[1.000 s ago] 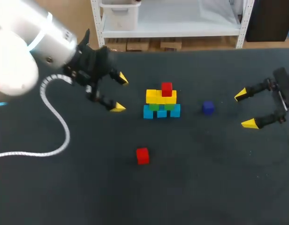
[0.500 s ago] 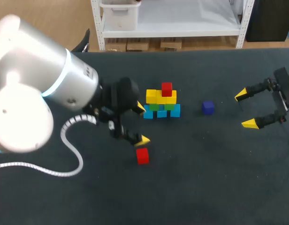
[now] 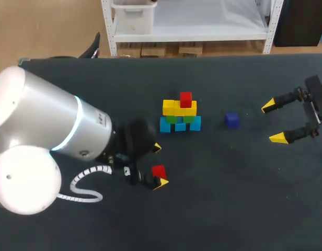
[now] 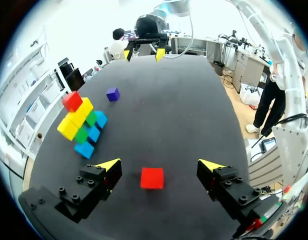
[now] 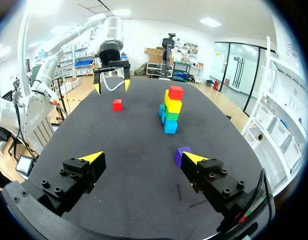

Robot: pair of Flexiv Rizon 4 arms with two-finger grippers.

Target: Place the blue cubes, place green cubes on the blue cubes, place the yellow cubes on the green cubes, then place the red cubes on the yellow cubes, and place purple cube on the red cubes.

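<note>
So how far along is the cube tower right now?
Done: the blue cubes, green cubes and yellow cubes are stacked, with one red cube on top. In hand: the open left claw hovers above the second red cube on the dark table, not touching it. Left: stack that one, then the small purple cube sitting loose near the open right claw.
</note>
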